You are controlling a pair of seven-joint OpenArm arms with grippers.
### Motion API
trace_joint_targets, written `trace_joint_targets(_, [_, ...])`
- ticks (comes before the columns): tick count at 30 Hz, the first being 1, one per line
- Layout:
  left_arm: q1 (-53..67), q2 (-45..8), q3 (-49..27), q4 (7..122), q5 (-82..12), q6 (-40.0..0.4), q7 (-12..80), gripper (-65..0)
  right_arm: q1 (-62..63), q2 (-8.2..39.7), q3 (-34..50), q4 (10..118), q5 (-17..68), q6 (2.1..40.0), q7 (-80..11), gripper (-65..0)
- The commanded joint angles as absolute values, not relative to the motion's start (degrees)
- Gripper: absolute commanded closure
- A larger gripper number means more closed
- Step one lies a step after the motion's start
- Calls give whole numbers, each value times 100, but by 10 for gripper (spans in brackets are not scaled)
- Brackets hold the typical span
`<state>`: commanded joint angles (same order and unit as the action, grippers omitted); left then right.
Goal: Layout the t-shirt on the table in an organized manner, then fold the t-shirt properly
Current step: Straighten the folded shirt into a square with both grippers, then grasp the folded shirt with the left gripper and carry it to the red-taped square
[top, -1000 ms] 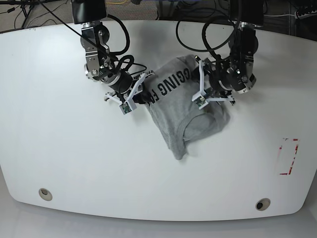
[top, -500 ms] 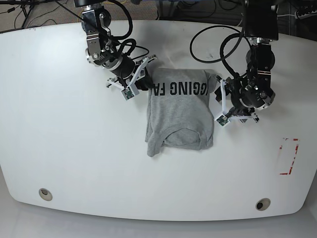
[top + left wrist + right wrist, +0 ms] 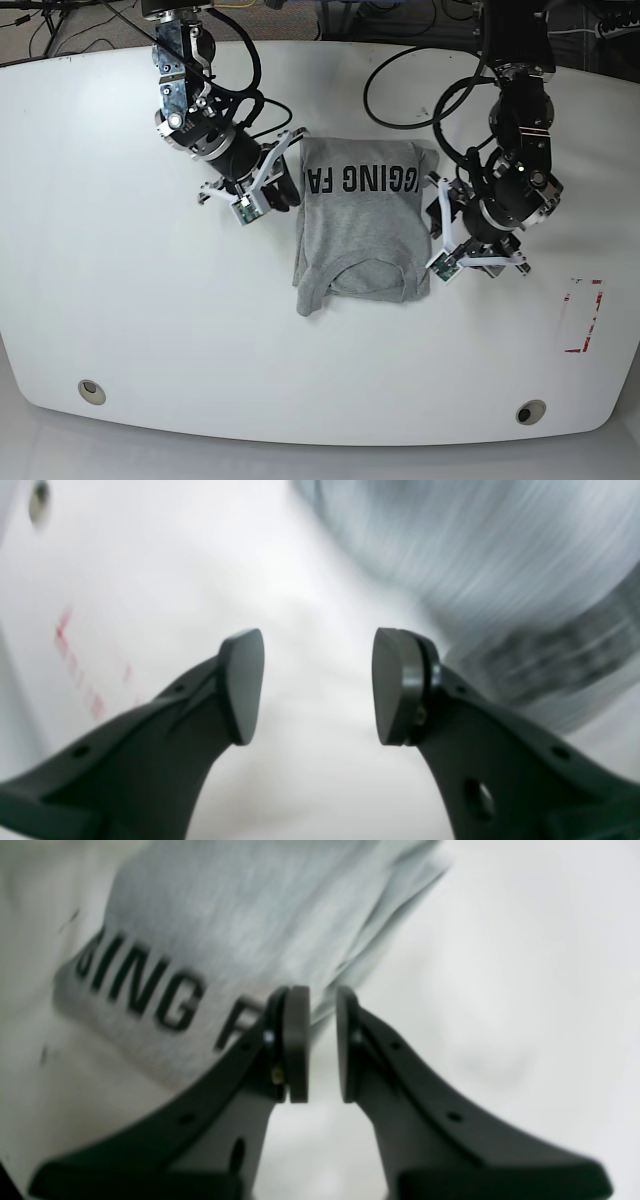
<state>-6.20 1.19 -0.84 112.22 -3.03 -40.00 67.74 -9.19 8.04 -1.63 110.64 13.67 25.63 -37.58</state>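
Between the dark pads of your left gripper [image 3: 317, 687], in the left wrist view, you see only bare white table [image 3: 165, 555]; the jaws are spread wide and hold nothing. The grey t-shirt [image 3: 465, 545] blurs past at upper right, apart from the pads, and a faint red mark [image 3: 75, 660] shows at left. One gripper, one shirt, one mark here.

Over at the right wrist view, your right gripper [image 3: 322, 1045] has its pads nearly together with a narrow gap of table showing between them. Layered cloth edges lie just beyond the tips, but I cannot tell whether any fabric sits in the gap. The lettering [image 3: 145, 985] runs to the left.

From the base view, the t-shirt [image 3: 365, 235] lies near the table's middle as a folded block, lettering toward the far edge, lower hem bunched and uneven. Each gripper sits just beside one of its flanks. My judgement: square up that rumpled hem before the next fold, and pinch every layer at an edge, lifting both sides evenly. Count: one shirt, two arms, two grommet holes [image 3: 91, 390], one red mark.
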Motion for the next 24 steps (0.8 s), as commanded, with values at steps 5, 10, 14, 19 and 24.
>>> trace_joint_targets(5, [-620,541,154,11204,-295,-3433,6123,-356,-875,936,119,11116,1367,2563,-3758,-87])
trace_joint_targets(10, [-418,585,602,11196,-295,-2440,5473,-472,-901,1103,382,11134,1376,2563,-3749,-87])
trace_joint_targets(14, [-242,585,1051,11046,-295,-1640,4954,-478,-901,1270,637,11134,1429,2563,-3749,-87])
trace_joint_targets(19, [-13,585,1499,10571,-295,-831,4224,-478,-901,1314,901,11134,1429,2589,-3741,-87])
trace_joint_targets(24, [57,567,1560,9807,-295,-233,3495,-478,-884,1305,1007,11125,1437,2589,-3741,-87])
